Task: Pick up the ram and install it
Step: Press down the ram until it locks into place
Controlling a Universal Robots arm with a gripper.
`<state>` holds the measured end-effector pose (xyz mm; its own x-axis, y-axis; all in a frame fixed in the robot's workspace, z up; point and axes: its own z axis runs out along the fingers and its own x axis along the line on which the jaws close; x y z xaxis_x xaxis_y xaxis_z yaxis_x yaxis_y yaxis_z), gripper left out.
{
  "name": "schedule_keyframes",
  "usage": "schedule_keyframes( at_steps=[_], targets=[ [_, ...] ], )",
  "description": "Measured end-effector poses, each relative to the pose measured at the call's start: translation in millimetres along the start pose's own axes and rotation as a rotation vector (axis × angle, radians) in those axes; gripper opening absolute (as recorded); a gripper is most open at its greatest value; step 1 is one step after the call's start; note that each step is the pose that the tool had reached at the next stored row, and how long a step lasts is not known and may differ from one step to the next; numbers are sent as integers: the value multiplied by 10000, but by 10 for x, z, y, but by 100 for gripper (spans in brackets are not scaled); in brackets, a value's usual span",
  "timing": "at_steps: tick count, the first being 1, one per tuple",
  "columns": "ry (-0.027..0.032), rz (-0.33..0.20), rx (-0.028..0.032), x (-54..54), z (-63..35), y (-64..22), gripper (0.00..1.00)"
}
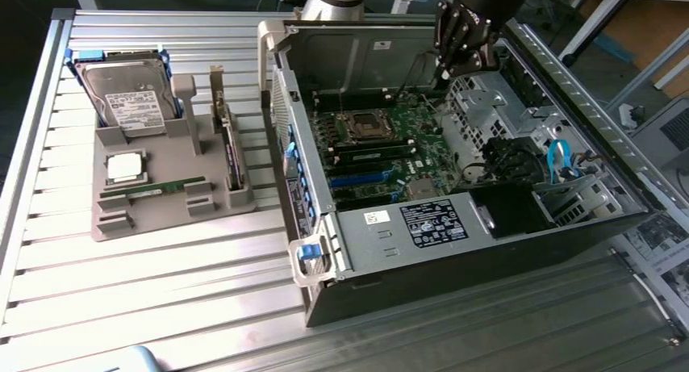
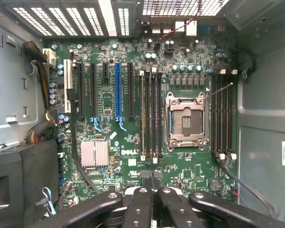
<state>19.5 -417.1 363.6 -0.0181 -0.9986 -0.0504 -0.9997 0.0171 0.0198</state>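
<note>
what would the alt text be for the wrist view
Shut black pincer hovering over a green Dell motherboard inside an open computer case, above an empty CPU socket flanked by black memory slots.

The wrist camera looks straight down into an open computer case. A big green motherboard [image 2: 133,118] fills the middle. The empty CPU socket [image 2: 184,121] sits on it, a silver metal frame around a dark square. Long thin black memory slots [image 2: 151,116] stand in a row just beside the socket on one side, and more memory slots [image 2: 223,116] stand on its other side. A bright blue card slot [image 2: 117,90] runs between black card slots [image 2: 80,90]. A small silver heatsink [image 2: 95,153] with fins sits near them. The black gripper [image 2: 153,205] hangs above the board with its fingers pressed together and nothing between them. Grey metal case walls [image 2: 266,95] stand around the board.
</note>
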Motion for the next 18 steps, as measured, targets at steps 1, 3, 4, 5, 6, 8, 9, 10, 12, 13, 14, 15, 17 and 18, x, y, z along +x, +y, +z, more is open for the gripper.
schedule_keyframes(
  at_steps=[1,3,4,5,6,8,9,10,12,13,14,15,17,18],
  targets=[
    [-1,9,1,0,0,0,11],
    [-2,53,3,0,0,0,11],
    [-2,72,4,0,0,0,11],
    [-2,89,5,0,0,0,11],
    [-3,116,6,0,0,0,11],
    [-4,176,9,0,0,0,11],
    [-5,213,11,0,0,0,11],
    [-5,260,13,0,0,0,11],
    [-8,354,18,0,0,0,11],
    [-8,374,19,0,0,0,11],
    [-8,382,19,0,0,0,11],
    [-8,391,20,0,0,0,11],
    [-7,408,21,0,0,0,11],
    [-6,415,21,0,0,0,11]
  ],
)
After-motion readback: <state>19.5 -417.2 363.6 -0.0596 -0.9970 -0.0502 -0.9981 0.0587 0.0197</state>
